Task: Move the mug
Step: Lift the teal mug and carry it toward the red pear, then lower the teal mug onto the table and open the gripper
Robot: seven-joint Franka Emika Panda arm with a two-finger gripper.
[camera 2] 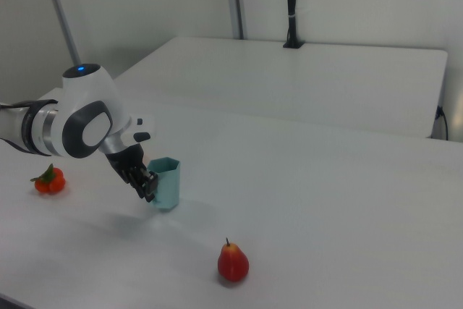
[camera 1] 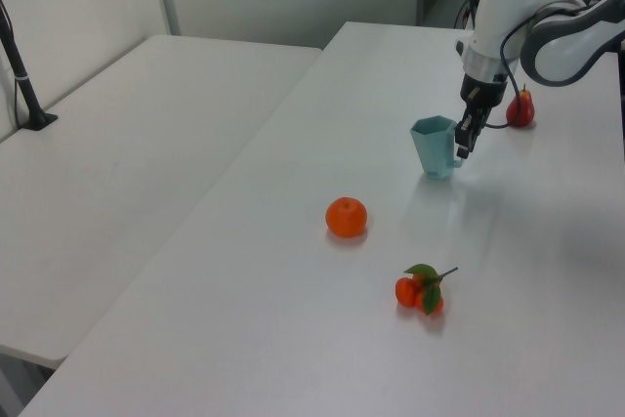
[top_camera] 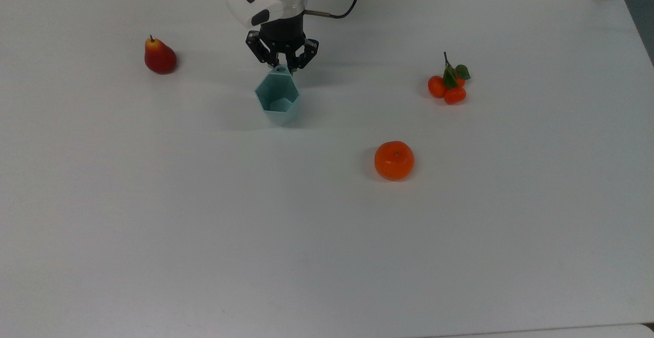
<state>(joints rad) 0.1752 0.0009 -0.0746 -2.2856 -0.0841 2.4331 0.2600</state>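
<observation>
Black two-finger end effector (top_camera: 280, 67) clenched on handle tab of pale teal faceted hexagonal mug (top_camera: 278, 99) (upright), on white worktop (top_camera: 327, 236)

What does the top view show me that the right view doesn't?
Top view: the lone orange, and the hollow inside of the mug seen from above.
Right view: a second white table behind, a black post standing on it, and the blue light on the arm.
Both: the mug upright with the gripper shut on its handle, the pear, the leafy tangerine cluster and the white table.
</observation>
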